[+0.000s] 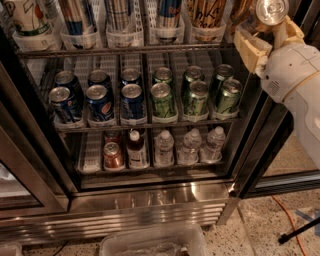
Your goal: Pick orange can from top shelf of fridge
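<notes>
My gripper [269,31] is at the top right, in front of the right end of the top shelf [125,50] of the fridge [150,200]. Its tan fingers [250,47] are shut on an orange can, of which the silver lid [271,9] and a strip of orange side show. The can is held at the shelf's front edge, level with the lane trays. Another orange can [207,14] with black lettering stands in a clear tray just to its left. Tall blue-and-silver cans [120,12] fill the lanes further left.
The middle rack holds short blue cans [100,102] on the left and green cans [195,97] on the right. The lower rack holds small bottles [164,147]. The dark door frame [260,150] stands right of the opening. A clear plastic bin [155,242] sits on the floor.
</notes>
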Robot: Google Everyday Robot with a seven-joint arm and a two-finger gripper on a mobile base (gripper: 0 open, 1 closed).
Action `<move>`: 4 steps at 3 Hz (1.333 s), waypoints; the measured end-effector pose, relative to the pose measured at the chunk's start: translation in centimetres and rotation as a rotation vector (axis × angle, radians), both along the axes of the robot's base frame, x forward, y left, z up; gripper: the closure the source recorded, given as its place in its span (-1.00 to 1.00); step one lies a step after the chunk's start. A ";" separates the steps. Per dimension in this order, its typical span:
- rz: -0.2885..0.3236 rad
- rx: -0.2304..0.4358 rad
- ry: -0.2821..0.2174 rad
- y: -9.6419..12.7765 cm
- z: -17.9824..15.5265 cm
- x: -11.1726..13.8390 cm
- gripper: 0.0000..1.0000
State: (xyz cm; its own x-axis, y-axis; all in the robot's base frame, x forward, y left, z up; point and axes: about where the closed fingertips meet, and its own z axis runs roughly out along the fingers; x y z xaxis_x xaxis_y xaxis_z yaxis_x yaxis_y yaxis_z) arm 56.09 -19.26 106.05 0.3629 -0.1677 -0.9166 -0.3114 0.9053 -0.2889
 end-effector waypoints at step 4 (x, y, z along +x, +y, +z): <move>0.160 -0.135 0.080 1.6 -2.9 -1.8 1.00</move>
